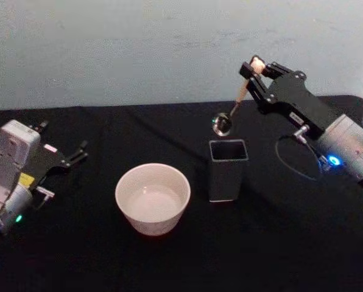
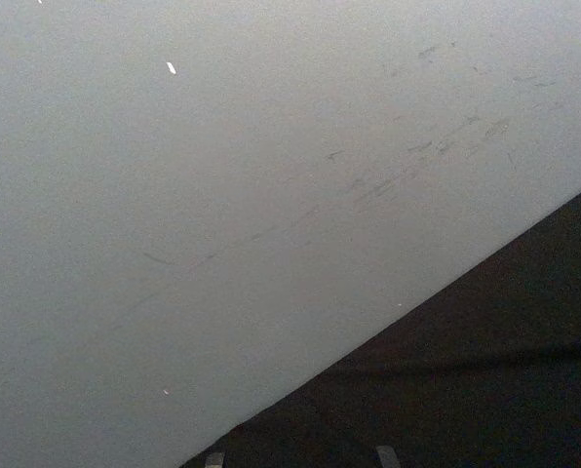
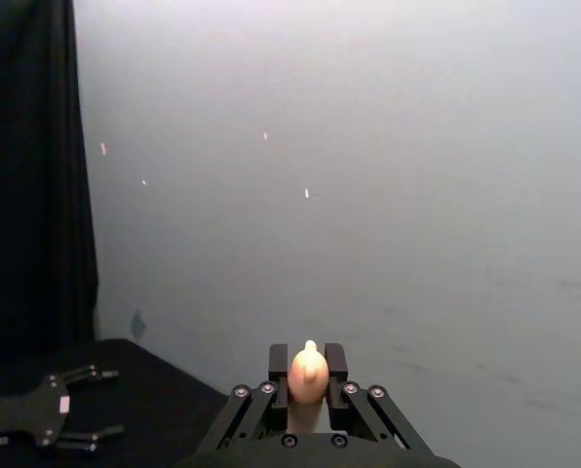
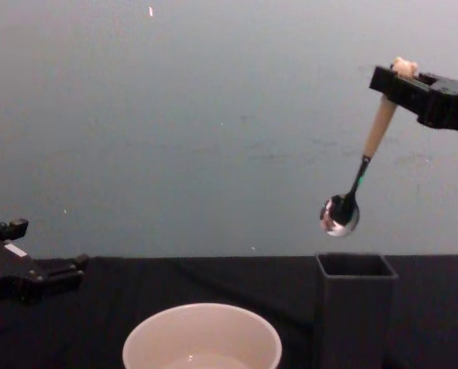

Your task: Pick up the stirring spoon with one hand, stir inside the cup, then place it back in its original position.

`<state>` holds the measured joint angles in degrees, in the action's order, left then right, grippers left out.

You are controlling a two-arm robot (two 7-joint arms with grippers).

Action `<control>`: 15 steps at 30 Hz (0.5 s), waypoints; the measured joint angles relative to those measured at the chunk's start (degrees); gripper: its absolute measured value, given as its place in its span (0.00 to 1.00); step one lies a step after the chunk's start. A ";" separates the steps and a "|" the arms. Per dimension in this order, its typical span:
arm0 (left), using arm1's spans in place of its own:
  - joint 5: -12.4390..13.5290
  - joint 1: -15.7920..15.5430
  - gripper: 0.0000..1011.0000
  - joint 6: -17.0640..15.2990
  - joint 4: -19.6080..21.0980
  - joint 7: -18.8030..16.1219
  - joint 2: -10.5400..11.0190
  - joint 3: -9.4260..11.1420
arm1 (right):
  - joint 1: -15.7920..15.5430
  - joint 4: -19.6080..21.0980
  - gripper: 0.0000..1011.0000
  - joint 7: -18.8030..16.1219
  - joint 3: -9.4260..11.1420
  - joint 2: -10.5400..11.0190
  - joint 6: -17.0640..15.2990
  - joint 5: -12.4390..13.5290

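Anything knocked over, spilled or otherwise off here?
Nothing stands out. The cup and holder box stand upright, apart, on the black table. The right end effector grips the stirring spoon by its handle top, its bowl hanging tilted above the holder box. The left end effector sits open at the left.

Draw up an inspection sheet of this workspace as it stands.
Surface: table under a black cloth.
Job's things: stirring spoon in the air, bowl down, above the holder and clear of its rim; cup upright, left of the holder, apart from it.
Clutter: nothing seen.
Grippers: right gripper shut on the stirring spoon just under the bear head, raised above the holder; left gripper open, parked low at the table's left.
Cables: dark cable looping beside the right arm.
Surroundings: pale wall behind; dark curtain to one side.
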<state>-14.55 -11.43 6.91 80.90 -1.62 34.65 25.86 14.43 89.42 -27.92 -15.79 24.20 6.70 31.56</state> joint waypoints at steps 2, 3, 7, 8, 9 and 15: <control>0.00 0.00 0.99 0.00 0.00 0.00 0.00 0.00 | 1.04 -0.62 0.21 -0.57 -0.69 -0.61 0.82 0.00; 0.00 0.00 0.99 0.00 0.00 0.00 0.00 0.00 | 1.48 -0.96 0.21 -0.97 -1.11 -0.95 1.17 -0.01; 0.00 0.00 0.99 0.00 0.00 0.00 0.00 0.00 | 2.64 -2.16 0.21 -2.35 -2.48 -1.91 2.21 -0.02; 0.00 0.00 0.99 0.00 0.00 0.00 0.00 0.00 | 2.89 -2.50 0.21 -2.72 -2.83 -2.13 2.45 -0.02; 0.00 0.00 0.99 0.00 0.00 0.00 0.00 0.00 | 3.12 -2.82 0.21 -3.12 -3.17 -2.31 2.67 -0.01; 0.00 0.00 0.99 0.00 0.00 0.00 0.00 0.00 | 4.72 -5.46 0.21 -6.71 -6.19 -3.43 4.34 0.16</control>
<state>-14.55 -11.43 6.91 80.90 -1.62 34.64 25.86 19.15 83.95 -34.63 -21.98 20.77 11.04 31.72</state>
